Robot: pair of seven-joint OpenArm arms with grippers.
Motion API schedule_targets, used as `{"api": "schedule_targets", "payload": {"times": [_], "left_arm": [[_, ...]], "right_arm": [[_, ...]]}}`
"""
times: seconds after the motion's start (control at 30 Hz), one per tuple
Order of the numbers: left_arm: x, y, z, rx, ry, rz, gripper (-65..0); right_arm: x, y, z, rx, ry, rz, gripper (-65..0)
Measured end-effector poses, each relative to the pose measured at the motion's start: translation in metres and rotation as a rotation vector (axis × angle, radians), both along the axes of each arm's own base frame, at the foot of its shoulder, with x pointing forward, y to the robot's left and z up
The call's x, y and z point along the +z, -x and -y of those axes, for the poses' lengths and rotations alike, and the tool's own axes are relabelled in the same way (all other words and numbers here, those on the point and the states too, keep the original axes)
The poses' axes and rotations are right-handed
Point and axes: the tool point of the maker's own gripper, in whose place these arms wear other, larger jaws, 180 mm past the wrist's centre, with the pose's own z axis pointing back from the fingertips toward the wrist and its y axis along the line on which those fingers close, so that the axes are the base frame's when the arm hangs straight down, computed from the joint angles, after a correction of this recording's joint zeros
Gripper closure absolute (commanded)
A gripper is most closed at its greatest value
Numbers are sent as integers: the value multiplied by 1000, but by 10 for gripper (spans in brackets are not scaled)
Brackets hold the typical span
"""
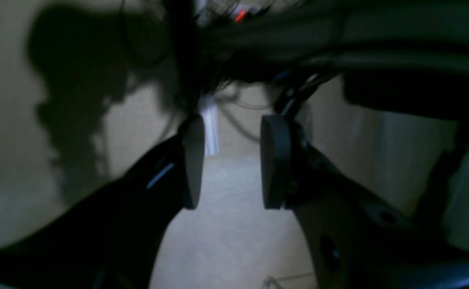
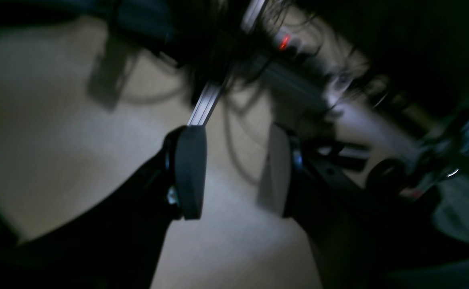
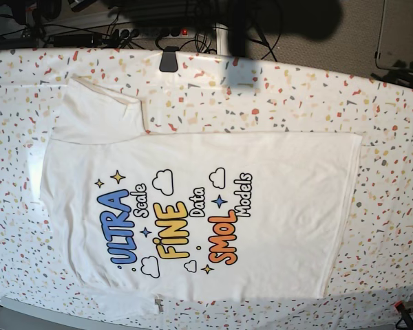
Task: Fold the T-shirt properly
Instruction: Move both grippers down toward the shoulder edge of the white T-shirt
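Speckled table cover [image 3: 399, 117]; T-shirt [image 3: 282, 206] flat, limp, light: pinch hem corners. Left gripper [image 1: 231, 162], right gripper [image 2: 234, 172] agape, empty.

The desk [image 3: 399, 124], under a white cover flecked with colour, carried the T-shirt [image 3: 275, 206] spread flat, print up, filling the middle. A small dark clip [image 3: 168, 59] sat at the far edge.

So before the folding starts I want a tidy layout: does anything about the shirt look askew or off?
Mostly flat, print up. The T-shirt lies sideways, and its near sleeve lies on the table close to the front edge, in view. Nothing looks torn or stained.
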Motion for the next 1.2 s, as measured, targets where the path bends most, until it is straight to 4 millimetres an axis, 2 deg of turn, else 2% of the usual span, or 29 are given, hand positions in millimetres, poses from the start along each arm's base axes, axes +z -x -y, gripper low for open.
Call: {"api": "schedule_targets", "payload": {"times": [0.13,0.33,0.5,0.63,0.9,1.1,1.2], "left_arm": [[16,-17,9,-72,-6,42,-221],[54,-70,27,-119,11,234,-221],[81,-119,31,-196,-9,410,-221],[93,-143,27,-274,-41,493,-221],[112,-189,15,-398,-116,636,-221],[117,-196,13,-420,-132,660,-221],[118,-200,13,-420,-135,666,-221]], "right_arm": [[18,-30,5,8,27,85,-266],[49,-89,7,2,34,285,-266],[65,-125,1,12,24,408,-267],[69,-132,1,13,25,434,-267],[68,-131,2,16,34,429,-267],[70,-135,1,20,34,442,-267],[78,-147,0,43,37,487,-267]]}}
